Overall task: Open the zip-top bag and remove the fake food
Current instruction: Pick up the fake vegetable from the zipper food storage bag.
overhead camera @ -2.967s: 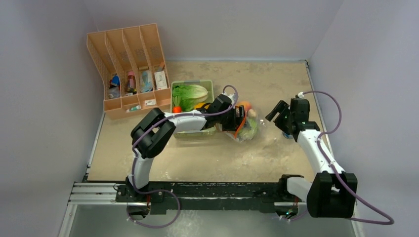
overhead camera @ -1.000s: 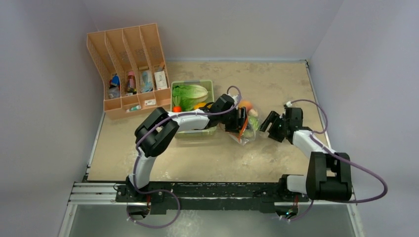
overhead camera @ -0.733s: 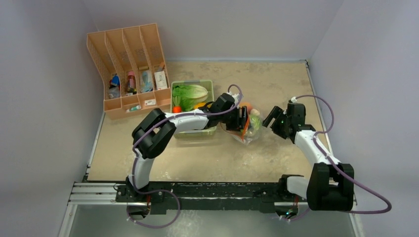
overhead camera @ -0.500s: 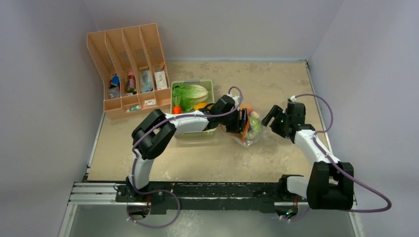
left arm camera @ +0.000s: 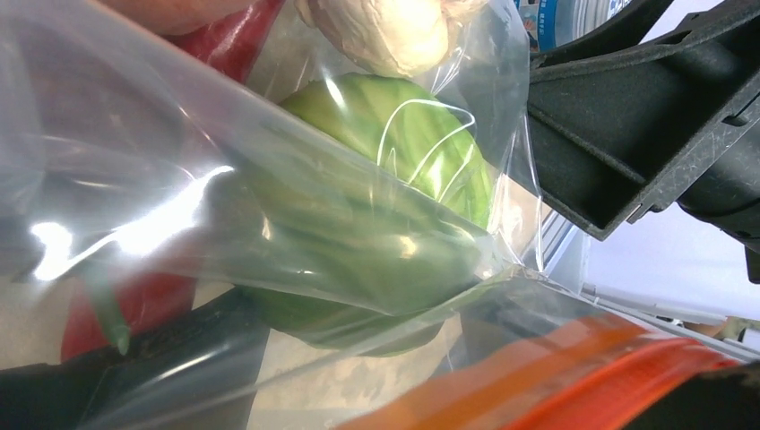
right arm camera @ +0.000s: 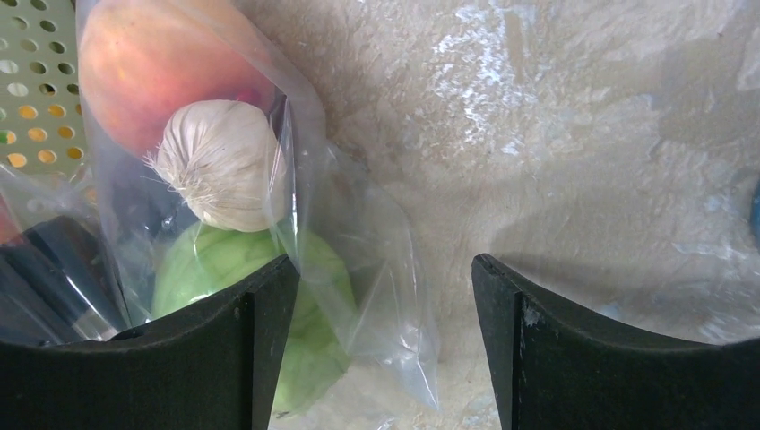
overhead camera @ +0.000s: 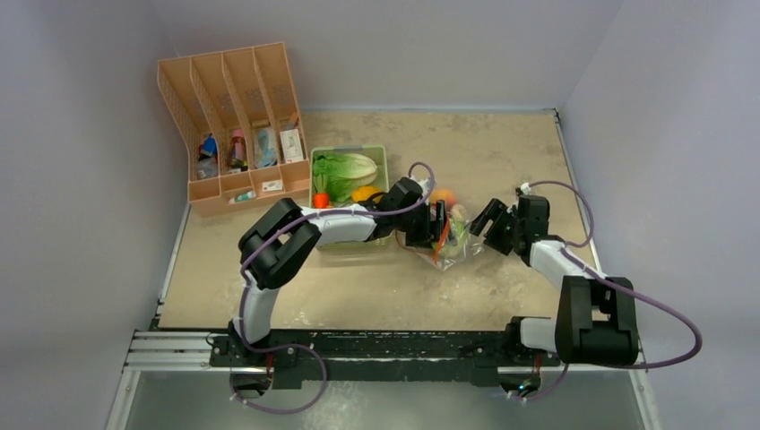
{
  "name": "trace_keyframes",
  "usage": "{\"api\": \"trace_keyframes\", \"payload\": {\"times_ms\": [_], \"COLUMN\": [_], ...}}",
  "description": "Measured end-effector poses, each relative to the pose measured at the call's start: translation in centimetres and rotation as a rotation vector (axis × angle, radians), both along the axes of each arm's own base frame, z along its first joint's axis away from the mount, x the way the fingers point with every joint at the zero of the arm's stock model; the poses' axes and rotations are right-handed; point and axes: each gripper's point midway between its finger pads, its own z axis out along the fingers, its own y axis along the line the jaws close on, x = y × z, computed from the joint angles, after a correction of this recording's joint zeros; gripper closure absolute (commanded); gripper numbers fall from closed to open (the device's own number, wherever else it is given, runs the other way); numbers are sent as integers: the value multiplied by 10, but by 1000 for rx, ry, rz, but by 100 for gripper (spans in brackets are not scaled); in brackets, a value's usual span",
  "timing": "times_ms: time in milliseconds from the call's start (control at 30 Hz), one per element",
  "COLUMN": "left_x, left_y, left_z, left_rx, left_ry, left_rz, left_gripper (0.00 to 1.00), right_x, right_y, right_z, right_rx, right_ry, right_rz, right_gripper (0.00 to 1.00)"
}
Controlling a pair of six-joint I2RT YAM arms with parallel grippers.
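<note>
The zip-top bag (overhead camera: 455, 240) lies on the table right of the tray, its orange-red zip strip (left arm camera: 582, 376) toward my left gripper (overhead camera: 436, 224). Through the plastic I see fake food: a pale-green cabbage (left arm camera: 394, 161), a peach (right arm camera: 152, 63), a beige garlic-like piece (right arm camera: 220, 166) and a red chili (left arm camera: 134, 305). My left gripper's jaws stand apart at the bag's mouth, one dark finger (left arm camera: 134, 376) showing through the plastic. My right gripper (right arm camera: 385, 269) is open, low over the bag's far corner, with loose plastic between its fingers and its left finger over the cabbage.
A pale-green tray (overhead camera: 349, 150) with a leafy lettuce (overhead camera: 343, 170) and a yellow pepper (overhead camera: 363, 192) stands just left of the bag. A tan file organizer (overhead camera: 235, 125) holding small items is at the back left. Walls close in on both sides.
My right gripper drew back from the bag and has come down to its corner again. The left gripper and the bag shifted slightly toward the near left.
</note>
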Motion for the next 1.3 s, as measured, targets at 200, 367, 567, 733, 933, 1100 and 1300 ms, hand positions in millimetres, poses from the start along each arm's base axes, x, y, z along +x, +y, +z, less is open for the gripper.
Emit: {"api": "trace_keyframes", "payload": {"times_ms": [200,367,567,733,933,1100,1300], "left_x": [0,1,0,-2,4,9,9], "left_y": [3,2,1,3,8,12,13], "left_z": [-2,0,1,1,6,5,3], "left_rx": [-43,-63,-82,-96,-108,-111,-103], "left_ry": [39,55,64,57,55,64,70], "left_rz": [25,31,34,38,63,87,88], "left_gripper": [25,24,24,23,31,42,25], "right_x": [6,9,12,11,8,8,9], "right_y": [8,10,10,11,13,15,16], "right_z": [1,1,-1,-2,-5,-5,-4], "right_rx": [42,58,66,79,99,106,112], "right_ry": [-26,-40,-42,-45,-42,-52,-66], "right_rz": [29,38,35,22,16,21,29], "right_gripper": [25,25,25,26,27,27,26]}}
